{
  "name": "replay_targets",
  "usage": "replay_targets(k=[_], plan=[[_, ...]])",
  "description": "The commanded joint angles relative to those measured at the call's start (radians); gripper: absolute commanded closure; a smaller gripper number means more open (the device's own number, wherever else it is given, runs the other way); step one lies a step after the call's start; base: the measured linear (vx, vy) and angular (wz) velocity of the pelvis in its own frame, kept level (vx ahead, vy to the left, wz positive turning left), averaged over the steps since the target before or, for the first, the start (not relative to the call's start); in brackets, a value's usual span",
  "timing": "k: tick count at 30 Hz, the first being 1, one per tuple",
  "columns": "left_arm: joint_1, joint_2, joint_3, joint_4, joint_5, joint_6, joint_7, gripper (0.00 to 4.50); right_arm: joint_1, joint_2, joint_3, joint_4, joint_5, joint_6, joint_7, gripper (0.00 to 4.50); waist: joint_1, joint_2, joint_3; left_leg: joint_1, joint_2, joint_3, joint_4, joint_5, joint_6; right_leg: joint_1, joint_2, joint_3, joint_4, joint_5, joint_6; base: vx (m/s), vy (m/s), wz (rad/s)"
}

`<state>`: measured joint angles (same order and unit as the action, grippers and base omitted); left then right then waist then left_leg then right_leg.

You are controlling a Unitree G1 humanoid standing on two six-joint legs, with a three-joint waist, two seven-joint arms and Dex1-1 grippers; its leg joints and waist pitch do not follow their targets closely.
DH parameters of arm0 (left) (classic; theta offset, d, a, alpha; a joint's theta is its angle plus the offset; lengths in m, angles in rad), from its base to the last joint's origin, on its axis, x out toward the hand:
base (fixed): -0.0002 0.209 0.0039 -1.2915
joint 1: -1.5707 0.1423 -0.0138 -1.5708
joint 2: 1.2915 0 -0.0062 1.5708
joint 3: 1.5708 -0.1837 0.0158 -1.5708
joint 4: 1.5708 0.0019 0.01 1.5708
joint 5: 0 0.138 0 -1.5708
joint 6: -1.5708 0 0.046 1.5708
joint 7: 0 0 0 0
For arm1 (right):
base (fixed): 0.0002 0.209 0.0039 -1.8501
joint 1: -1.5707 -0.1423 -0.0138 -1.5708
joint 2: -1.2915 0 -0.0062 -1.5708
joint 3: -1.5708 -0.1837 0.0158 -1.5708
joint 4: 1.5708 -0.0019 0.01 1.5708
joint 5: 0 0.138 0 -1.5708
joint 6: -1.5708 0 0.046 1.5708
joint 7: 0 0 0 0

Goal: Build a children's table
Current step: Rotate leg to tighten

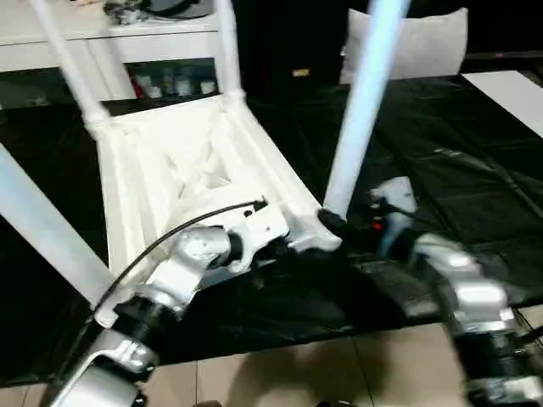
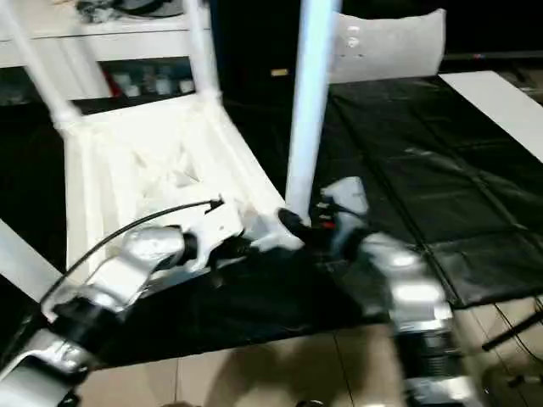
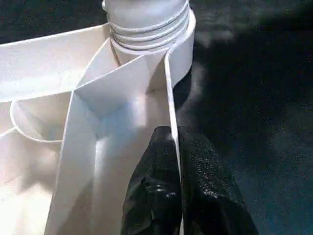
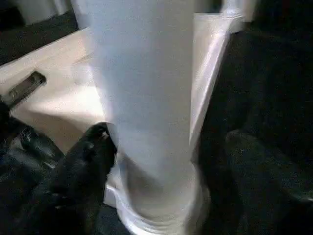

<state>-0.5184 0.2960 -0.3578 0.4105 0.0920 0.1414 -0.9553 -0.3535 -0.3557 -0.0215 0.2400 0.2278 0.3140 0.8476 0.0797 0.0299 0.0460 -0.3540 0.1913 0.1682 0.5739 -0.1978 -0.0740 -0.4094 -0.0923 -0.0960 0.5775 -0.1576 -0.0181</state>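
The table top point(image 1: 182, 182) lies upside down on the black mat, its rim wall clamped in the left hand point(image 3: 175, 147), and directly against the right hand point(image 1: 333, 225) — whose fingers are opening — the near-corner leg point(image 1: 361, 106) rises steeply upward from its socket.

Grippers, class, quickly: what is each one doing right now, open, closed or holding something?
Left gripper: shut on the table top's side wall, one finger on each side.
Right gripper: at the base of the leg; its fingers are opening.

Dim room, pale floor; white table point(image 1: 195, 170) glares brightly, motion blur smears forearms and the near leg point(image 2: 310, 102).
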Motion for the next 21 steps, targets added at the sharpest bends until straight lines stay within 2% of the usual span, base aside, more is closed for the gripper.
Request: replay_targets(k=[1,3,6,7,9,11,14,17,19,21], plan=[[-0.001,0.027,-0.046,-0.025,-0.003,-0.071,-0.083,4.5,-0.01,-0.051,0.043,-0.011,0.016,-0.007,0.134,0.4,0.004,-0.012,-0.062,-0.003,0.032,-0.001,-0.055,-0.131,0.101,0.065,-0.055,0.047,-0.058,-0.221,-0.196,0.0,0.0,0.0],[-0.001,0.038,-0.053,-0.026,-0.003,-0.084,-0.105,4.5,-0.007,-0.079,0.063,-0.016,0.016,-0.008,0.184,0.19,0.015,-0.013,-0.061,-0.002,0.035,0.001,-0.054,-0.127,0.104,0.063,-0.056,0.048,-0.056,-0.217,-0.199,0.0,0.0,0.0],[0.005,0.063,-0.068,-0.035,-0.01,-0.114,-0.163,4.5,-0.002,-0.129,0.098,-0.024,0.027,-0.019,0.292,0.19,0.023,-0.013,-0.064,-0.003,0.038,0.0,-0.053,-0.12,0.102,0.064,-0.057,0.047,-0.052,-0.214,-0.203,0.0,0.0,0.0],[0.013,0.091,-0.084,-0.046,-0.013,-0.141,-0.215,4.5,-0.004,-0.154,0.109,-0.03,0.054,-0.015,0.372,0.43,0.025,-0.013,-0.064,-0.002,0.038,0.0,-0.053,-0.119,0.103,0.064,-0.057,0.047,-0.051,-0.21,-0.206,0.0,0.0,0.0],[0.022,0.119,-0.1,-0.058,-0.019,-0.168,-0.27,4.5,-0.009,-0.178,0.123,-0.032,0.079,-0.006,0.452,0.5,0.032,-0.015,-0.065,-0.002,0.041,0.001,-0.051,-0.115,0.114,0.062,-0.057,0.048,-0.047,-0.191,-0.215,0.0,0.0,0.0],[0.028,0.135,-0.108,-0.067,-0.029,-0.181,-0.305,4.5,-0.011,-0.197,0.138,-0.032,0.096,0.015,0.509,0.7,0.039,-0.013,-0.066,0.001,0.042,0.002,-0.049,-0.105,0.118,0.061,-0.056,0.049,-0.044,-0.17,-0.227,0.0,0.0,0.0],[0.03,0.155,-0.119,-0.075,-0.043,-0.198,-0.352,4.5,-0.011,-0.227,0.173,-0.035,0.115,0.049,0.596,0.96,0.045,-0.015,-0.063,0.001,0.042,0.001,-0.051,-0.127,0.111,0.06,-0.056,0.048,-0.045,-0.195,-0.23,0.0,0.0,0.0],[0.029,0.164,-0.126,-0.074,-0.041,-0.209,-0.371,4.5,-0.015,-0.229,0.193,-0.031,0.12,0.06,0.632,1.09,0.051,-0.016,-0.06,0.003,0.043,0.001,-0.053,-0.15,0.092,0.059,-0.059,0.05,-0.05,-0.244,-0.214,0.0,0.0,0.0],[0.028,0.167,-0.126,-0.07,-0.043,-0.215,-0.377,4.5,-0.02,-0.227,0.2,-0.023,0.123,0.058,0.646,1.41,0.054,-0.016,-0.06,0.004,0.042,0.001,-0.054,-0.16,0.083,0.058,-0.059,0.049,-0.053,-0.27,-0.203,0.0,0.0,0.0],[0.027,0.169,-0.124,-0.068,-0.046,-0.221,-0.384,4.5,-0.024,-0.223,0.205,-0.014,0.127,0.052,0.658,1.45,0.057,-0.017,-0.06,0.003,0.042,0.0,-0.054,-0.163,0.074,0.058,-0.06,0.05,-0.054,-0.288,-0.193,0.0,0.0,0.0]])
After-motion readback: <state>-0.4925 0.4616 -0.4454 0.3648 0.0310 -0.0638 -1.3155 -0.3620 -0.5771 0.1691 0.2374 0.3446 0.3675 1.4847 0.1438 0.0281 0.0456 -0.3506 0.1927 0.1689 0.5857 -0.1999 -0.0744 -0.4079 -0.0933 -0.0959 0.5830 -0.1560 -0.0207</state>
